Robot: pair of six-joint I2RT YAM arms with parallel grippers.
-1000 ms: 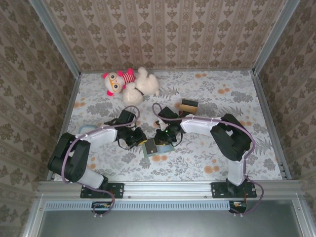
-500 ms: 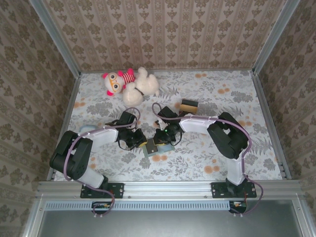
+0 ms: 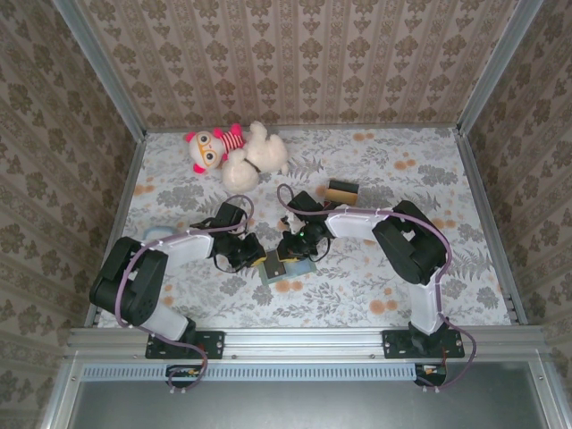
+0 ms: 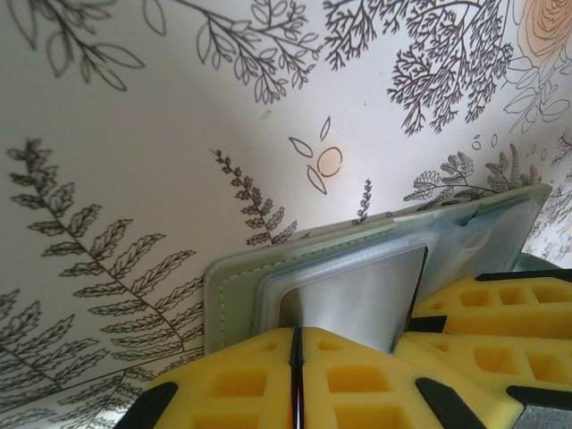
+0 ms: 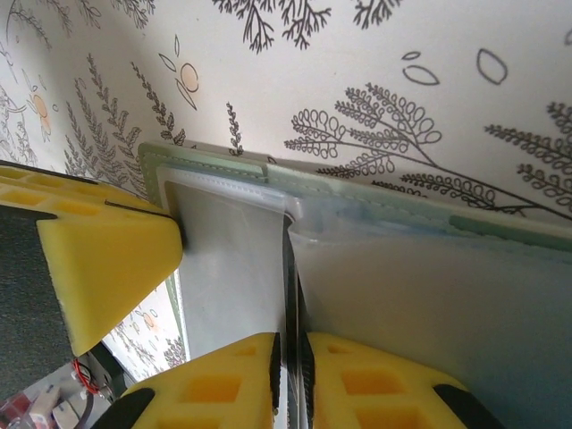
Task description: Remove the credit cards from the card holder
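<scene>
**Top view.** The card holder (image 3: 284,271) lies open on the floral tabletop (image 3: 402,179), just toward 6 o'clock of centre. Your left gripper (image 3: 256,256) meets it from 9 o'clock and your right gripper (image 3: 289,251) from 12 o'clock.

**Left wrist view.** The left fingers (image 4: 223,393) are pressed together to a hairline seam over the holder's near edge. A grey sheet (image 4: 349,299) lies in the holder beyond them; you cannot tell whether it is a card.

**Right wrist view.** The right fingers (image 5: 375,384) are closing on a thin flap at the holder's middle fold.

A plush toy (image 3: 234,152) sits at 11 o'clock of the holder, and a small box (image 3: 341,192) at 1 o'clock.
</scene>
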